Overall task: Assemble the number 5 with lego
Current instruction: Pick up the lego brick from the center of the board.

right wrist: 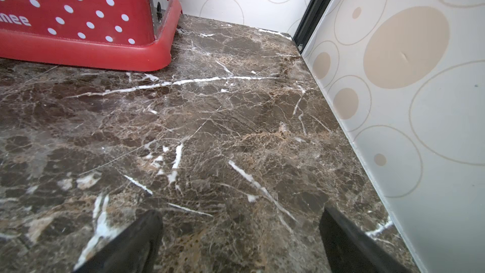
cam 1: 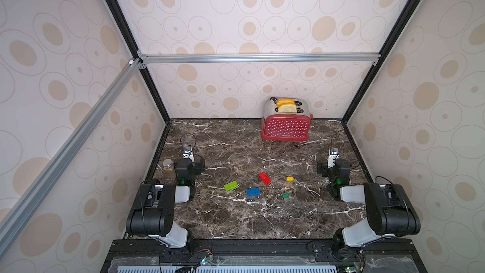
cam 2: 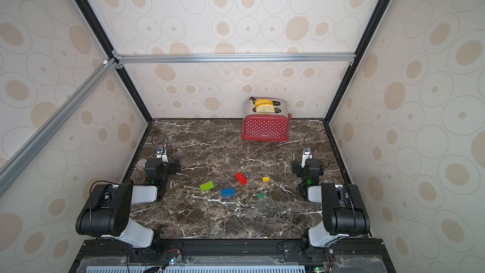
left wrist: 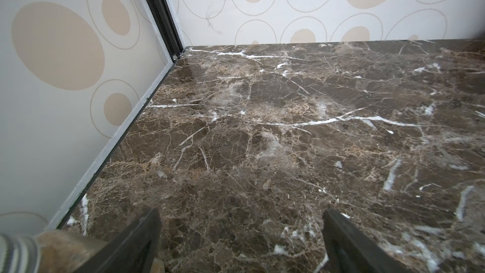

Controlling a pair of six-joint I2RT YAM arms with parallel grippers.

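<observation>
The dark marble table carries everything. A red polka-dot toaster with two slices of bread in its slots stands at the far edge, right of centre and well away from the work.

Both arms sit folded at the table's sides. The left hand has its jaws spread wide with only bare marble between them, and the right hand is the same, open and empty, facing the far right corner beside the toaster. A small jar of brown contents stands against the left wall, just beside the left arm.

The lego lies loose in the middle of the table, nearer the robot than the toaster, with no two bricks touching. The three long ones are the red brick at centre, lying askew, the lime-green brick to the left and the blue brick nearest. The short yellow brick and dark-green brick lie to the right.

Nothing is joined, so the number 5 appears not yet begun and the step in hand is the first pick. The next move probably calls for one hand to swing inward over a brick, turn to match its angle and grip across its short sides, while the other hand readies a mate.
</observation>
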